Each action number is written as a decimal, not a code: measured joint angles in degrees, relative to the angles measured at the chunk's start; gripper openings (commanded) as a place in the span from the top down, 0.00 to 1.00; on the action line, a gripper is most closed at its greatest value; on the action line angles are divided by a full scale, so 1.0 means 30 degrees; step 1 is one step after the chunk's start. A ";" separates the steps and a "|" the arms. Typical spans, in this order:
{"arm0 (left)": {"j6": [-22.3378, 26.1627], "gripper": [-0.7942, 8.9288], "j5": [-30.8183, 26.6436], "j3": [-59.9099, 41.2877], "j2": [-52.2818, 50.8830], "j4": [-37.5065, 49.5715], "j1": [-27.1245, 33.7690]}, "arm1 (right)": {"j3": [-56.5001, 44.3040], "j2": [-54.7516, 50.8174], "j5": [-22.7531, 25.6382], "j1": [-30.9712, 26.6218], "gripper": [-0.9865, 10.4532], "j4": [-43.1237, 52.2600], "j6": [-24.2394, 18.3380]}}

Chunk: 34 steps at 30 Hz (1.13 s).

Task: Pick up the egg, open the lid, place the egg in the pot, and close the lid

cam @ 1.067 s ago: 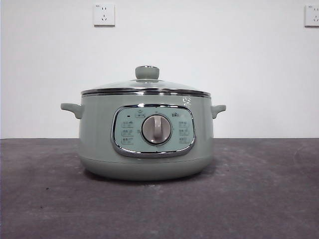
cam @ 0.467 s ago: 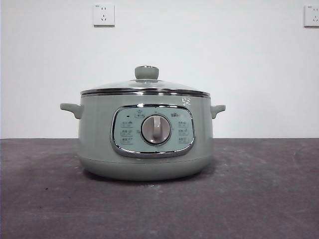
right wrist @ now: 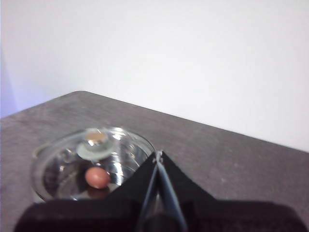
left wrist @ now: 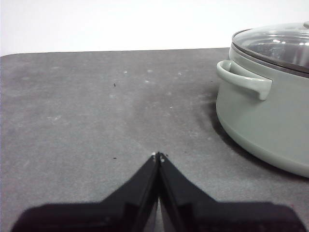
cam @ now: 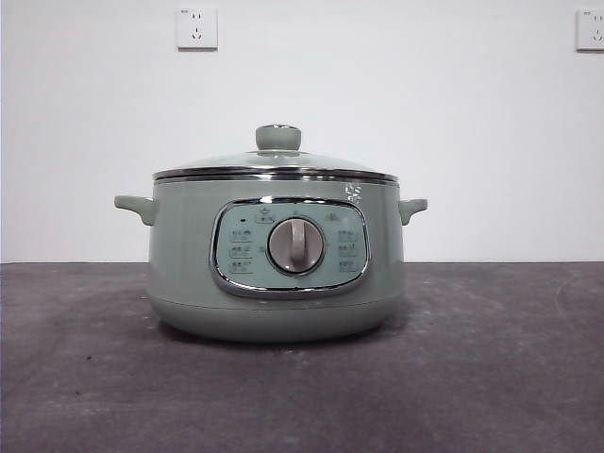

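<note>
- Front view: large round sage-green electric pot (cam: 276,283) standing upright in the middle of the dark grey table (cam: 491,377), control panel with chrome frame and central dial facing the camera.
- Resting on its rim, closed: domed clear glass lid (cam: 276,162) with chrome edge and sage-green knob on top.
- Two small side handles sticking out, one on each side of the pot.
- Behind, a white wall with two white power sockets (cam: 196,27), one above the pot to the left, one at the top right corner.
- No arm visible in this view.
- Left wrist view: left gripper (left wrist: 158,155) low over bare table, its two black jaws pressed together at the tips, holding nothing.
- Near it, off to one side and not touching: the pot (left wrist: 270,121) with one handle turned toward the camera, the lid (left wrist: 277,44) sitting on top.
- Right wrist view, rather blurred: right gripper (right wrist: 158,155) high above the table, black jaws pressed together, nothing between them.
- Below and beside it, the lid (right wrist: 94,162) seen from above, with the knob near its centre.
- Small brown-orange oval egg (right wrist: 97,177) visible through the glass, apparently lying inside the pot on its bottom, though the blur makes this not fully certain.
</note>
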 measured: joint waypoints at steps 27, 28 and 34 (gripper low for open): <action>0.0000 0.92 -0.0007 0.0000 0.0000 0.0000 0.0000 | -1.4098 -0.9245 0.1129 -0.2062 0.91 0.3118 0.2433; 0.0000 0.92 -0.0007 0.0000 0.0000 0.0000 0.0000 | -1.4098 -0.9260 0.1129 -0.2062 0.91 0.3111 0.2455; -0.0007 0.92 -0.0007 0.0000 0.0000 0.0000 0.0000 | -1.4098 -0.9260 0.1107 -0.2062 0.91 0.3118 0.2688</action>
